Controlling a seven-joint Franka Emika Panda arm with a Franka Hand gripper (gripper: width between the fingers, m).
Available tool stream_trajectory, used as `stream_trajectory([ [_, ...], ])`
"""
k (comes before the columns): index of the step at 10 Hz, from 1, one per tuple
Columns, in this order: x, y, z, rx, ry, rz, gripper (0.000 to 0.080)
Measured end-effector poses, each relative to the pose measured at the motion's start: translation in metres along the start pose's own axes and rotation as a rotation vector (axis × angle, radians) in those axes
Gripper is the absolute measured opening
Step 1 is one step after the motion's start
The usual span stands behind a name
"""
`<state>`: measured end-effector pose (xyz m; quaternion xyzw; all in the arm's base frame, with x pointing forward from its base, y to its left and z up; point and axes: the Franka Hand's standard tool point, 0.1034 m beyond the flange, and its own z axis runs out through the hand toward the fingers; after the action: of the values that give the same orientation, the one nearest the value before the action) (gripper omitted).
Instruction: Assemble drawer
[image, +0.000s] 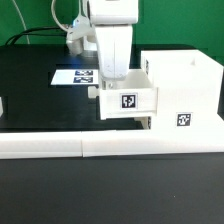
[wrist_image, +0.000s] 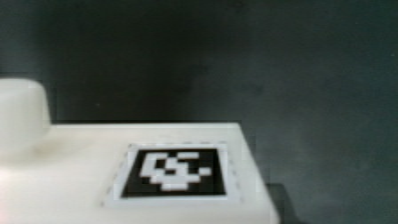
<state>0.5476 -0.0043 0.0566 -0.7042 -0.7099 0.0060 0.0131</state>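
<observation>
The large white open-fronted shell (image: 185, 85) stands at the exterior view's right, with a tag on its near face. A small white tray (image: 128, 100) with a tag sits against the shell's left side, raised off the table, partly in the shell's opening. My gripper (image: 108, 88) reaches down from above onto the tray's left end. Its fingertips are hidden behind the tray's wall. The wrist view shows a white tagged face (wrist_image: 175, 170) very close, with a rounded white part (wrist_image: 18, 110) beside it and dark table beyond. No fingertip shows there.
The marker board (image: 82, 75) lies on the black table behind the arm. Long low white border bars (image: 90, 146) run along the front. Another white part (image: 3, 103) shows at the exterior view's left edge.
</observation>
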Motion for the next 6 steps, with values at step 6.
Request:
stream_trajectory([
  [6, 0.003, 0.0006, 0.0003, -0.009, -0.007, -0.041, 0.0042],
])
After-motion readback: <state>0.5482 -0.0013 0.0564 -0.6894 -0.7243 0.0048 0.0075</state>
